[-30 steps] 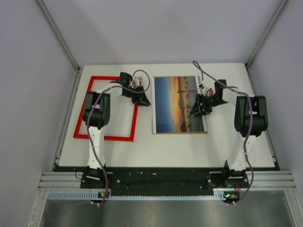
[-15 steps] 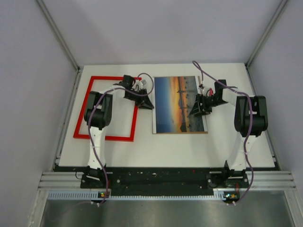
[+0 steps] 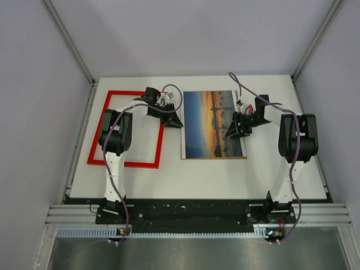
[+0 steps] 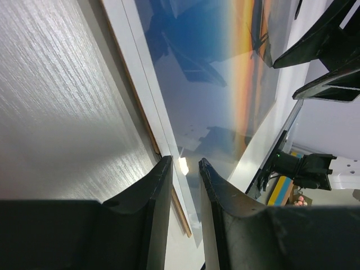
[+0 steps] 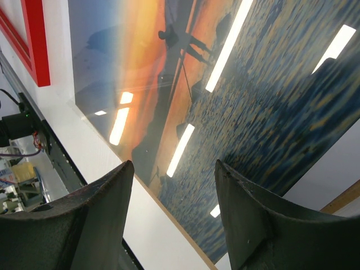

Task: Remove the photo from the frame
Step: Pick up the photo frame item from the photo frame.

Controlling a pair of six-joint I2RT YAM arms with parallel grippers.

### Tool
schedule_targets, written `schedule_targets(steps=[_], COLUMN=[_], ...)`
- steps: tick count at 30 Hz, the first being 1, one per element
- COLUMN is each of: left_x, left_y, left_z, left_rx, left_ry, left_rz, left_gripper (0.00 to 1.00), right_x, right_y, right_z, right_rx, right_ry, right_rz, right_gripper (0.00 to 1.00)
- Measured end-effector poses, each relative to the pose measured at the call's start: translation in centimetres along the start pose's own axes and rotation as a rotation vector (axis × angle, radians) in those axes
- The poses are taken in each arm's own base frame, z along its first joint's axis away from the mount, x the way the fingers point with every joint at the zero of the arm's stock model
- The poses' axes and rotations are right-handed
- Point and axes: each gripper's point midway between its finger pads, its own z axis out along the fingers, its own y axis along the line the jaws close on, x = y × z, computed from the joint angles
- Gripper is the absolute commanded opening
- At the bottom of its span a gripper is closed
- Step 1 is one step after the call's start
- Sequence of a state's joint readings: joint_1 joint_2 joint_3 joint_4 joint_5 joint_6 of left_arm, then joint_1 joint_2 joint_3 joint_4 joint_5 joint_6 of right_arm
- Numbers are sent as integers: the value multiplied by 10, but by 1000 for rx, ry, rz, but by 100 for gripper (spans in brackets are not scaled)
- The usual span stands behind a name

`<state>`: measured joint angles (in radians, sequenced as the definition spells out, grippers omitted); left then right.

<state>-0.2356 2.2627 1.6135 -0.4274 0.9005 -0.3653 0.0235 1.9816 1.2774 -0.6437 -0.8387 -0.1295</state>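
Observation:
The photo (image 3: 211, 121), an orange-and-blue sunset print, lies face up mid-table on a brown backing board (image 3: 214, 158). The red frame (image 3: 124, 163) lies empty to its left, apart from it. My left gripper (image 3: 175, 122) is low at the photo's left edge. In the left wrist view its jaws (image 4: 184, 162) stand narrowly open, with the photo's (image 4: 214, 73) white edge and the board's rim (image 4: 181, 211) showing between them. My right gripper (image 3: 229, 132) is open over the photo's right part; its wrist view (image 5: 173, 164) shows the photo (image 5: 236, 101) below, and nothing held.
The white table (image 3: 185, 180) is walled at the back and both sides. The frame's corner (image 5: 35, 39) shows in the right wrist view. Both arm bases sit at the near edge.
My left gripper has moved only slightly and is still by the photo's left edge. The right arm, photo and frame have not moved.

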Motion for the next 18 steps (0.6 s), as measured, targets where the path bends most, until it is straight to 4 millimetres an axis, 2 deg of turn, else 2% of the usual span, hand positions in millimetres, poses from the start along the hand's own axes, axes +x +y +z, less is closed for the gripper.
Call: schedule_targets(steps=[18], left_x=[-8], left_y=[-10], left_z=[-1], left_rx=[36], left_ry=[-25], left_rz=[1], left_gripper=[31], right_x=[0], right_y=[0], right_z=[1], right_rx=[-9], right_ry=[2], right_rz=[3], right_gripper=[61])
